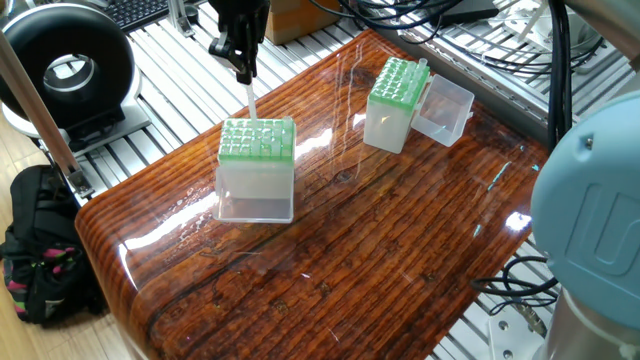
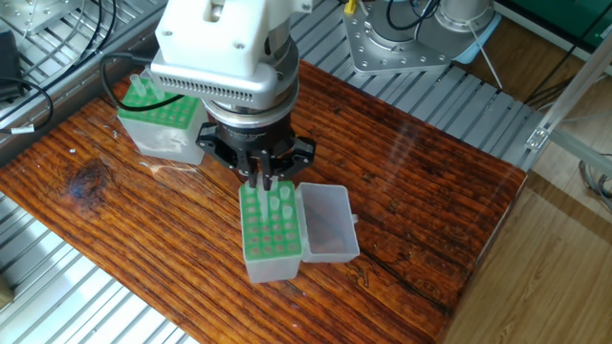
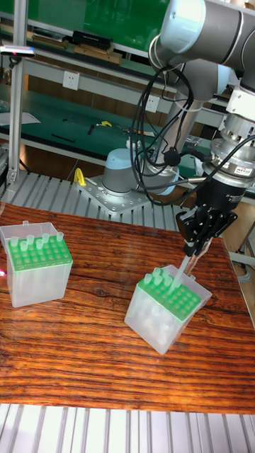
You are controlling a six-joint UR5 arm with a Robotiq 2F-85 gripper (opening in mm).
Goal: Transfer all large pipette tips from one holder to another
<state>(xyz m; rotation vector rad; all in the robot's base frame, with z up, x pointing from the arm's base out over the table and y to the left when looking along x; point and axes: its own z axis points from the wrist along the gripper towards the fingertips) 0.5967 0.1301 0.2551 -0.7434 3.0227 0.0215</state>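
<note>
My gripper (image 1: 243, 68) (image 2: 265, 178) (image 3: 192, 248) hangs over the near green-topped holder (image 1: 256, 165) (image 2: 266, 239) (image 3: 164, 309) and is shut on a large pipette tip (image 1: 250, 102) (image 3: 180, 269). The tip's lower end still sits in a hole of that holder. In the tall fixed view the holder stands upright, turned at an angle on the table. A few more tips (image 2: 285, 198) stand in its back row. The other holder (image 1: 391, 100) (image 2: 164, 122) (image 3: 35, 272) stands upright apart from it, with a row of tips (image 3: 32, 244) in it.
Each holder has a clear hinged lid folded open beside it (image 2: 327, 225) (image 1: 445, 110). The wooden table (image 1: 380, 250) has a rounded front edge and slatted aluminium around it. A black round device (image 1: 65, 70) and a backpack (image 1: 40, 250) lie to the left. The arm's base (image 2: 402, 33) is behind.
</note>
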